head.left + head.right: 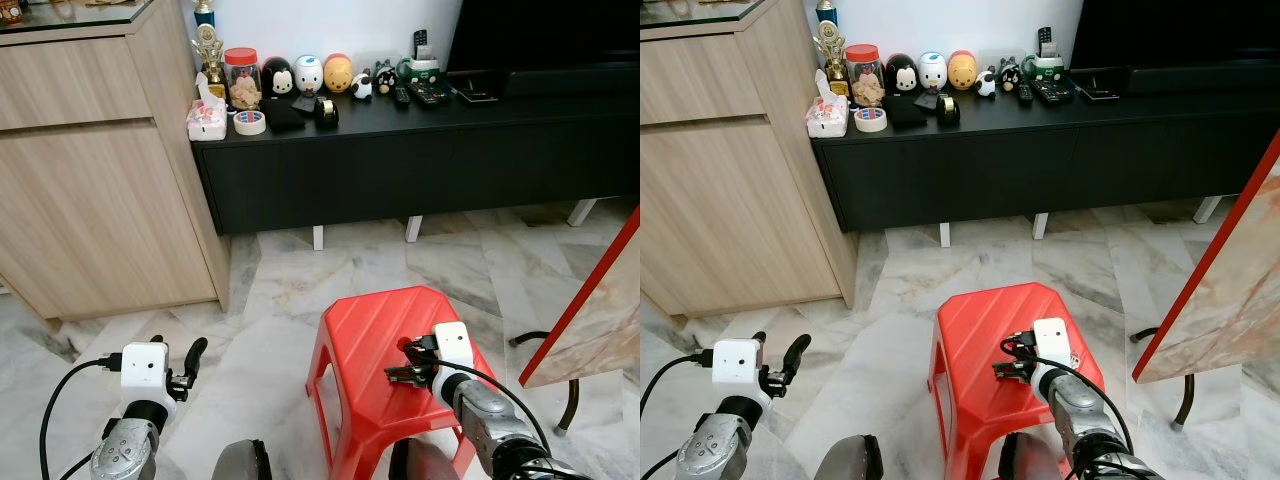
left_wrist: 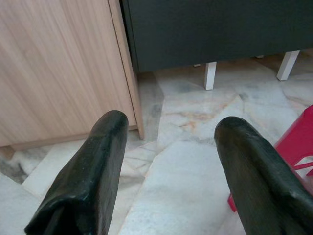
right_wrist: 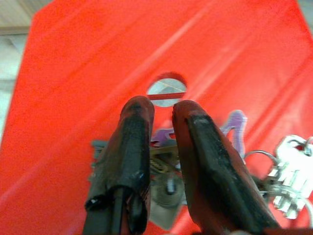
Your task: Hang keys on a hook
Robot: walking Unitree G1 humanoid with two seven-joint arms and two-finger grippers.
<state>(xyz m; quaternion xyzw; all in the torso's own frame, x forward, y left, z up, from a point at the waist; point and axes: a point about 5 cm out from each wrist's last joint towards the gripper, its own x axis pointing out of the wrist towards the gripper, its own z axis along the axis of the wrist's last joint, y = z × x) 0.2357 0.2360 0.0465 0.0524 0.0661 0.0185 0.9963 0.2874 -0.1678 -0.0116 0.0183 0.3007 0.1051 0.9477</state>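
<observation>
A bunch of keys [image 3: 291, 172] with a purple tag [image 3: 236, 122] lies on the top of a red plastic stool [image 1: 365, 325]. My right gripper [image 1: 406, 366] is low over the stool top, its two black fingers [image 3: 132, 147] slightly apart over part of the key bunch [image 1: 396, 377]. The silver keys spread out beside the fingers on the stool. My left gripper [image 1: 176, 350] hangs open above the marble floor to the left of the stool, with nothing between its fingers [image 2: 93, 166].
A low black console [image 1: 400, 160] along the far wall carries toy figures, a tape roll [image 1: 249, 122] and remotes. A wooden cabinet [image 1: 90, 170] stands at the left. A red-edged board [image 1: 600, 300] leans at the right of the stool.
</observation>
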